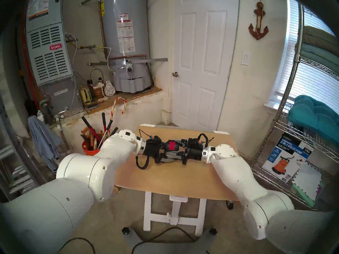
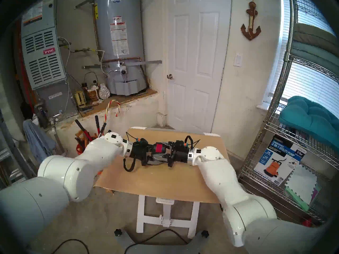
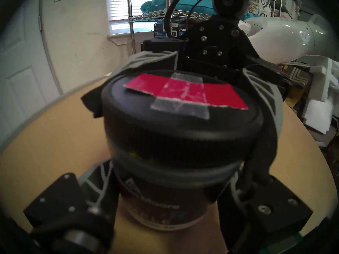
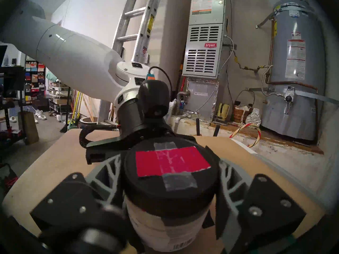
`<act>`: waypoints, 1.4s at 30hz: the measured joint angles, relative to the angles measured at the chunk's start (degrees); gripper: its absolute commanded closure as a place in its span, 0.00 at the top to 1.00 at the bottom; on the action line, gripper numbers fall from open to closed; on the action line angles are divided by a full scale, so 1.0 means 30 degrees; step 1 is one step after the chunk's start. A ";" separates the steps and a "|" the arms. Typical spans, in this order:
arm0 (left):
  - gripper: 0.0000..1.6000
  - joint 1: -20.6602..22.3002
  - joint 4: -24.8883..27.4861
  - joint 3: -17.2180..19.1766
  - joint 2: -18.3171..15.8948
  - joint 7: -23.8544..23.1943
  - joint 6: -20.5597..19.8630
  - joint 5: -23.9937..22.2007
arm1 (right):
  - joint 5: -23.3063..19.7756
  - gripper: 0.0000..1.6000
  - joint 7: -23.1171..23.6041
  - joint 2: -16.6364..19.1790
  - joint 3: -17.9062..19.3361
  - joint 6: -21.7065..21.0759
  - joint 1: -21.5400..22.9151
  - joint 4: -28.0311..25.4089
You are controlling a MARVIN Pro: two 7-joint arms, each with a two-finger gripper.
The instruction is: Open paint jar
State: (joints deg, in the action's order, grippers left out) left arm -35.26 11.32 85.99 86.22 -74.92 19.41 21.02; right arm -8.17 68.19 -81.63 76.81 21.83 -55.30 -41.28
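Both of my grippers are closed on the one paint jar [image 1: 171,147], held over the middle of the table [image 1: 165,176]. My left gripper [image 3: 168,189] comes in from nine o'clock in the head view and clamps the jar's labelled body below the rim. My right gripper [image 4: 170,176] comes in from three o'clock, its fingers [image 4: 229,176] pressed against the sides of the black lid [image 4: 170,174]. The red patch [image 3: 185,92] on the lid faces up, taped down by a clear strip.

As for progress, the gripping is done and the opening is not. The lid sits square on the jar; in my left wrist view I think I see no gap between lid and rim, though that band is blurred. I judge that the unscrewing and the lifting away of the lid are left to do. Whether the jar's base touches the table I cannot tell.
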 measured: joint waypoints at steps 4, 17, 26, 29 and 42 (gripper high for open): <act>0.00 0.0014 -0.0110 0.0015 -0.0013 0.0088 0.0073 0.0125 | -0.0205 0.92 0.0240 -0.0075 0.0129 -0.0001 0.0022 0.0236; 0.00 0.0028 -0.0367 0.0295 -0.0052 0.0989 0.0310 0.0215 | -0.1969 1.00 0.0622 -0.0456 0.1895 -0.1228 -0.0780 -0.0974; 0.00 -0.0008 -0.0395 0.0390 0.0136 0.1742 -0.0053 0.0220 | -0.2598 1.00 -0.2346 -0.0932 0.3567 -0.2648 -0.2666 -0.3306; 0.00 -0.0001 -0.0440 0.0437 0.0236 0.2002 -0.0278 0.0228 | -0.2600 1.00 -0.3507 -0.1168 0.3925 -0.2991 -0.3505 -0.4178; 0.44 0.0006 -0.0573 0.0509 0.0368 0.2315 -0.0524 0.0235 | -0.2050 1.00 -0.5247 -0.1656 0.3820 -0.3966 -0.6331 -0.7305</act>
State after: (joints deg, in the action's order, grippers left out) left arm -35.24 9.60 87.52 87.32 -67.97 17.84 21.72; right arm -14.32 52.45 -86.60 88.27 9.93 -74.29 -63.20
